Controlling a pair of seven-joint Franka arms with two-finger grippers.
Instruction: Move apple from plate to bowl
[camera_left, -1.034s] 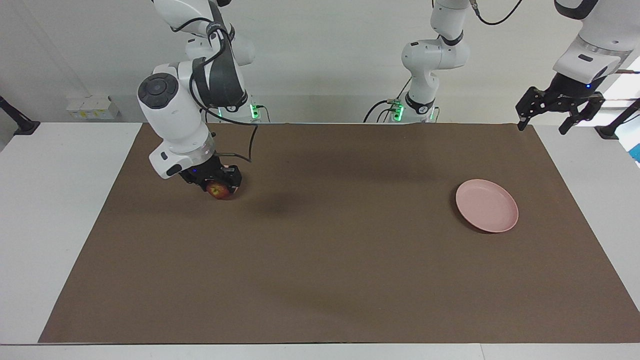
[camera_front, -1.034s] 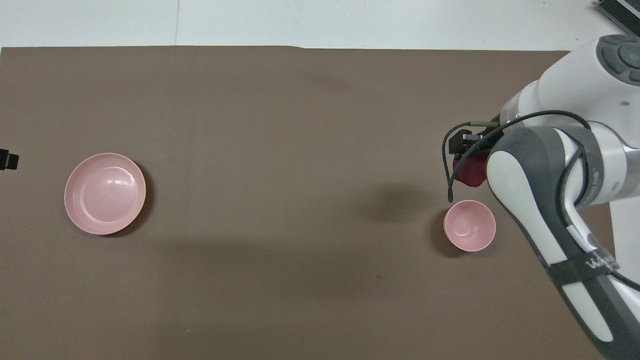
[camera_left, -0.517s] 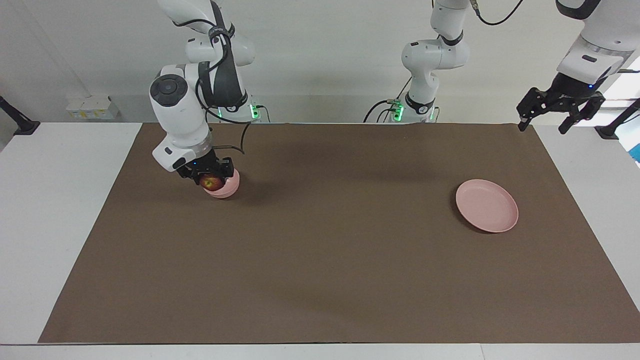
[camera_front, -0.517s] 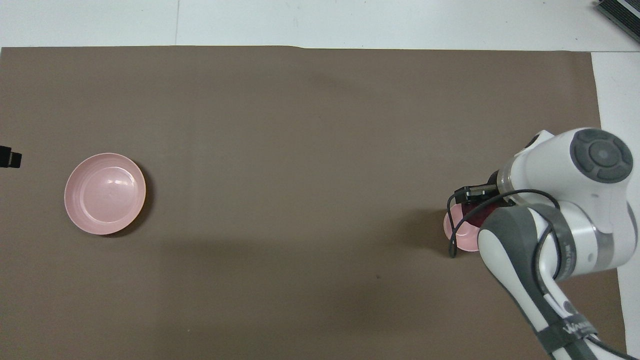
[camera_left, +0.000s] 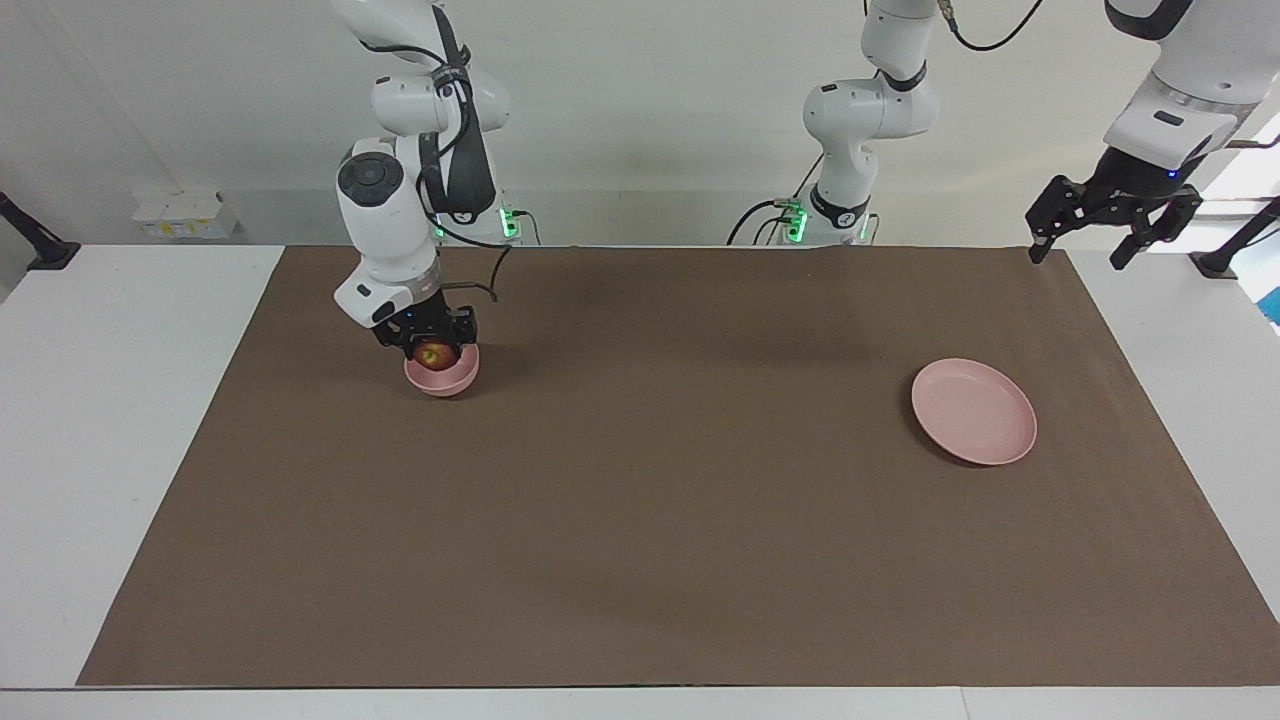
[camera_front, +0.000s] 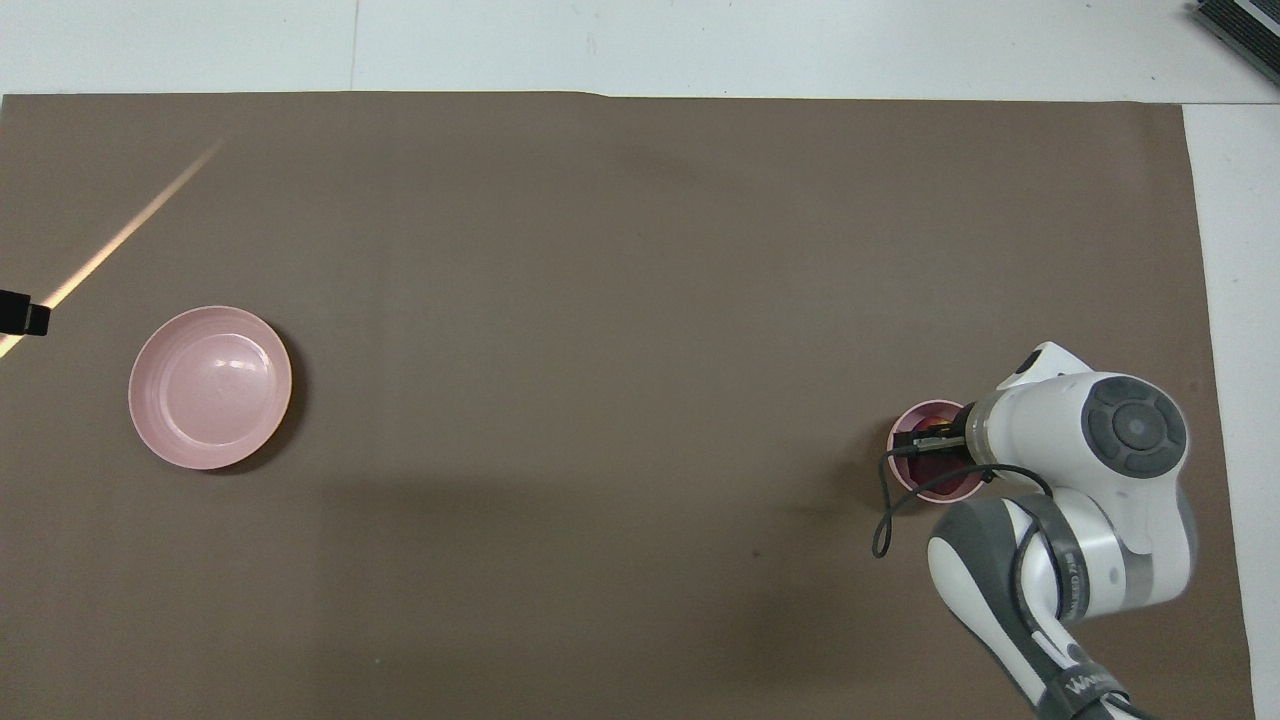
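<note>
A white surface (camera_left: 100, 420) carries a wide brown mat (camera_left: 650, 500) that covers most of it, and a plain pale wall rises at the robots' end. On the mat are one plate (camera_left: 973, 411), one bowl (camera_left: 441, 378) and one apple (camera_left: 434, 353). The pale-pink plate lies bare toward the left arm's end of the surface; the small pink bowl stands well apart from it toward the right arm's end. The right tool (camera_left: 430, 345) sits over the bowl, its fingers closed on the dark-red apple, which is at the bowl's mouth. The left tool (camera_left: 1112, 222) waits in the air over the mat's corner at its own end, fingers spread apart.
</note>
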